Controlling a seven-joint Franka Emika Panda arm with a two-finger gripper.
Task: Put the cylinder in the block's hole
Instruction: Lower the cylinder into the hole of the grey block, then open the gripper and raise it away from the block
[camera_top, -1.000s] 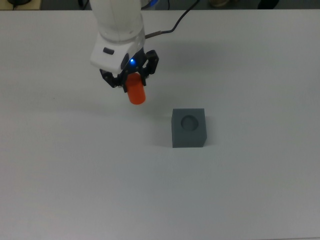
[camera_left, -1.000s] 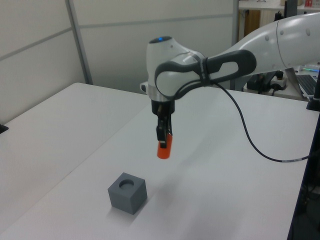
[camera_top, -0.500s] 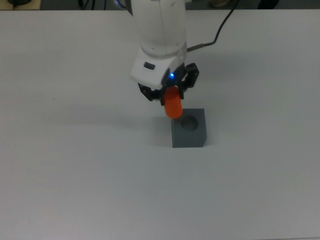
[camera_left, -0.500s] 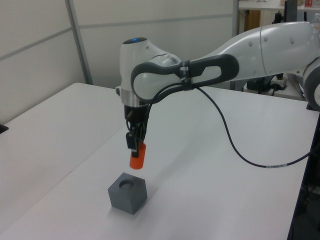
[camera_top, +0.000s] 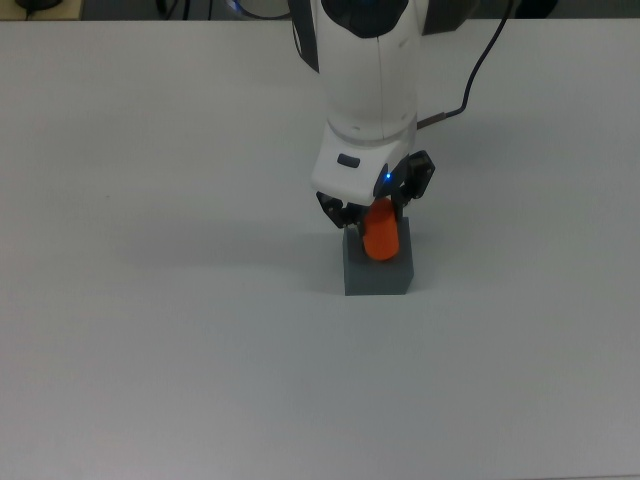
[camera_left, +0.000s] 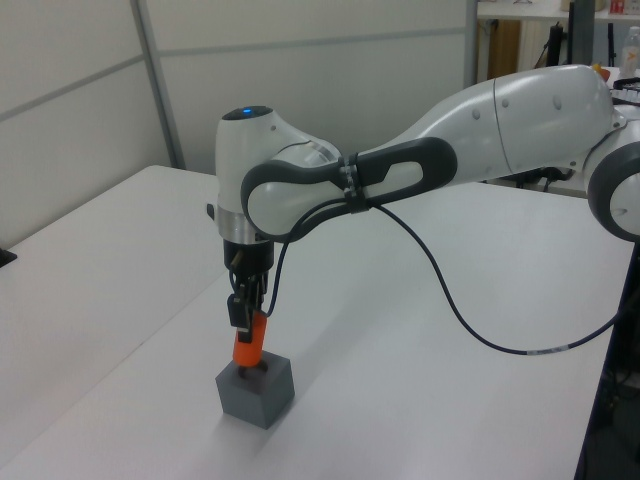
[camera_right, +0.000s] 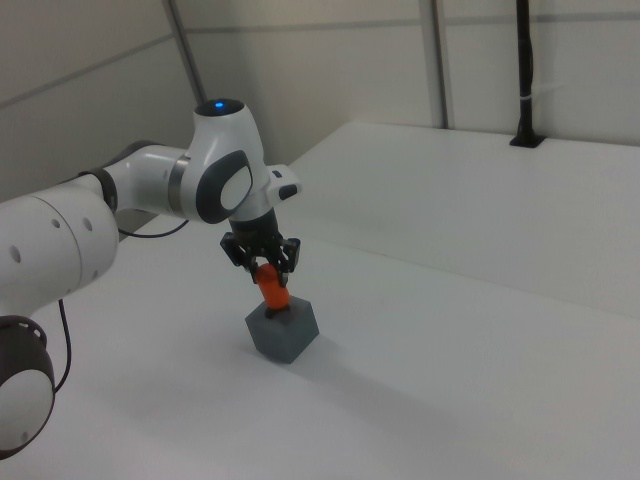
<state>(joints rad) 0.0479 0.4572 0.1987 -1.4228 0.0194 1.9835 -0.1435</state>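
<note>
The orange cylinder (camera_top: 380, 238) (camera_left: 247, 346) (camera_right: 273, 289) hangs upright in my gripper (camera_top: 375, 212) (camera_left: 243, 322) (camera_right: 262, 262), which is shut on its upper part. Its lower end sits right over the top face of the dark grey block (camera_top: 378, 272) (camera_left: 257, 392) (camera_right: 284, 333), at or just inside the hole. The hole itself is hidden by the cylinder in the top view, but its edge shows in the left and right views. The block rests on the white table (camera_top: 150, 300).
A black cable (camera_left: 470, 320) trails from the arm (camera_left: 450, 160) across the table. In the left view, the table's right edge (camera_left: 605, 330) borders dark equipment. A black post (camera_right: 524, 70) stands at the far end of the table in the right view.
The gripper carried the cylinder toward the top view's right and down, from beside the block to directly over its hole. The block has not moved.
</note>
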